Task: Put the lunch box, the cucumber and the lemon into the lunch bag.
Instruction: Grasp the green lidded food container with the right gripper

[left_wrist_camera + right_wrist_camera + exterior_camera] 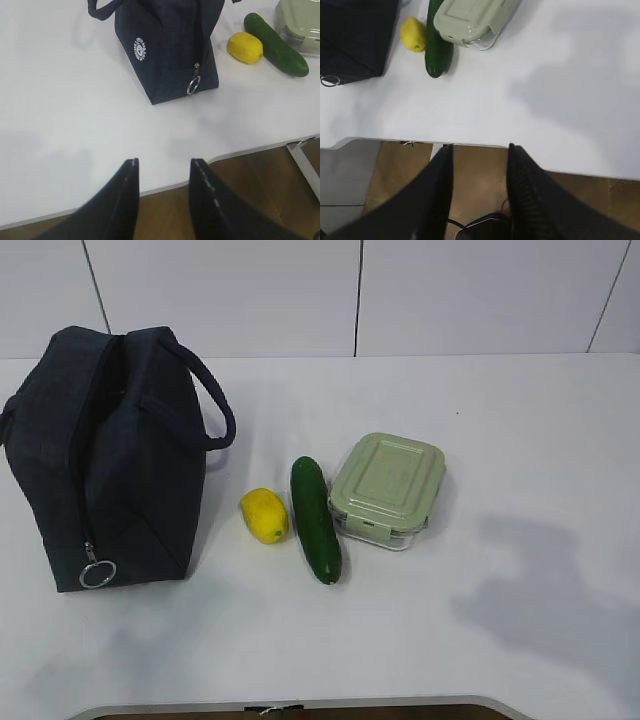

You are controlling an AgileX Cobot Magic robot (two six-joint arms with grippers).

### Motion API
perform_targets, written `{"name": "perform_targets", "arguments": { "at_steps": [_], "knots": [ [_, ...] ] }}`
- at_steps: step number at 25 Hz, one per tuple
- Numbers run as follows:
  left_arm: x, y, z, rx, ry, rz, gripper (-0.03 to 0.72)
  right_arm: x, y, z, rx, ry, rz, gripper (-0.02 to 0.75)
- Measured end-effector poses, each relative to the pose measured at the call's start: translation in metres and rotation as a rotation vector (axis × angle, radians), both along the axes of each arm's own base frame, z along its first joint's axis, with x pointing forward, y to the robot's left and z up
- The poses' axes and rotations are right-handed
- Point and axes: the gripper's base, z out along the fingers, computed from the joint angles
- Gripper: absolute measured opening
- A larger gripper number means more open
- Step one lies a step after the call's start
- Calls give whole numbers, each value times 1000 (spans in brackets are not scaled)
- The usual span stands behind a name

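The dark navy lunch bag [105, 455] stands at the left of the white table, its zipper open with the silver ring pull [98, 574] low at the front. To its right lie the yellow lemon [264, 515], the dark green cucumber [315, 519] and the lunch box [387, 489] with its pale green lid. Neither arm shows in the exterior view. In the left wrist view the bag [170, 45], lemon [244, 47] and cucumber [276, 44] lie far ahead of my open, empty left gripper [164, 162]. My right gripper [477, 148] hangs open and empty over the table's front edge, the lunch box [470, 20] far ahead.
The white table [520, 440] runs back to a white panelled wall. Its front edge [300, 706] has a curved cut-out with brown floor below. A cable and a dark device lie on the floor under the right gripper.
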Motion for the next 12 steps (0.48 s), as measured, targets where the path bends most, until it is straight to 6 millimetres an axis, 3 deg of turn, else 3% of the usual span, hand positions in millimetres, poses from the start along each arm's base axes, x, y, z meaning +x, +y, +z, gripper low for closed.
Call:
{"name": "perform_targets", "arguments": {
  "at_steps": [6,12],
  "knots": [
    [0,0,0,0,0,0,239,32,7,-2,69,68,-36,300],
    [0,0,0,0,0,0,239,67,10,10,107,38,-93,302]
  ]
}}
